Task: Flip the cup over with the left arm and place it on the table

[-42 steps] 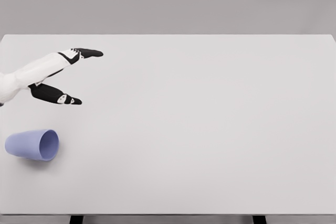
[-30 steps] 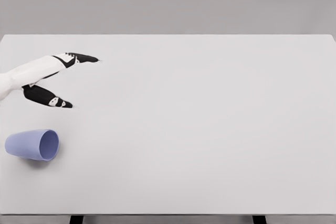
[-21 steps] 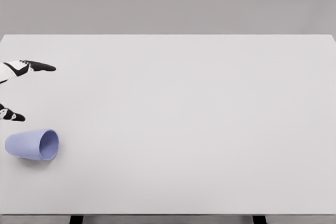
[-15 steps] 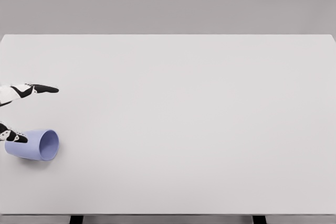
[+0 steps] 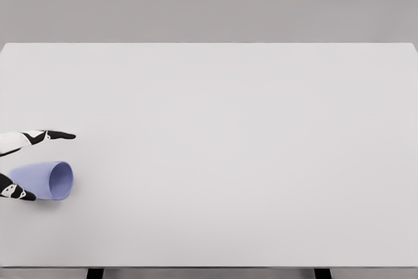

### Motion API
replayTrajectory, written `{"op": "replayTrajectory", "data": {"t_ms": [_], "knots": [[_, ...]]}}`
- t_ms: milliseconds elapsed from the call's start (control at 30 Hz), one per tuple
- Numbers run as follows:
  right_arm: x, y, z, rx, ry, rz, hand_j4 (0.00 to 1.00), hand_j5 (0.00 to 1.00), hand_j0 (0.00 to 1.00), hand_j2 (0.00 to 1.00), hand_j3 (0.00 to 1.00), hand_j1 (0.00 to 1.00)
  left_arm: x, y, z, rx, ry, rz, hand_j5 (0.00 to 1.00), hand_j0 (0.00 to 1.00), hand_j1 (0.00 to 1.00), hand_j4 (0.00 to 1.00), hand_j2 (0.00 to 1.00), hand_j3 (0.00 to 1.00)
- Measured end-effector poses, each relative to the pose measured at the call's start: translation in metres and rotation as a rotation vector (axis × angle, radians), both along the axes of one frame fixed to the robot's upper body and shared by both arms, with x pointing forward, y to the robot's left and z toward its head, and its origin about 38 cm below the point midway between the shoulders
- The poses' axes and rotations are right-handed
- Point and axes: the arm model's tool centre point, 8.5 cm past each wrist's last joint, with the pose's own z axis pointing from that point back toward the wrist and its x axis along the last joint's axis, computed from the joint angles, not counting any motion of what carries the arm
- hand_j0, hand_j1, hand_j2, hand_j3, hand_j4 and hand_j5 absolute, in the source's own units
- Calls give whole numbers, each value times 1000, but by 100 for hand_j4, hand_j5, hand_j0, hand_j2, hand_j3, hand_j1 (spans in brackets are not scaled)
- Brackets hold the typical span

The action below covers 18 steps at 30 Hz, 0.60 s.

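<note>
A pale blue cup [image 5: 47, 179] lies on its side near the left edge of the white table [image 5: 248, 148], its mouth facing right. My left hand [image 5: 29, 164] reaches in from the left edge and is open. One dark fingertip [image 5: 62, 135] stretches out just above the cup, and another dark fingertip [image 5: 23, 195] sits in front of the cup's closed end. The fingers straddle the cup without visibly closing on it. Most of the hand is cut off by the picture's edge. The right arm does not show.
Two dark table legs [image 5: 95, 272] show under the front edge. A plain grey wall stands behind the table.
The left hand has pulled back to the left and dropped toward me, from well behind the cup to around it. The cup has not moved.
</note>
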Motion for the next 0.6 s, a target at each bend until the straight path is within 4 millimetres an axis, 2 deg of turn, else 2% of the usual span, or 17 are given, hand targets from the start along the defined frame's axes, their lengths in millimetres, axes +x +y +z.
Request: {"op": "replayTrajectory", "data": {"t_ms": [200,600], "knots": [[0,0,0,0,0,0,100,100,100,100,100,100,-5,-2,-22,17,37,22,100,100,100,100,100,100],[0,0,0,0,0,0,100,100,100,100,100,100,-8,-2,-40,38,41,33,100,100,100,100,100,100]]}}
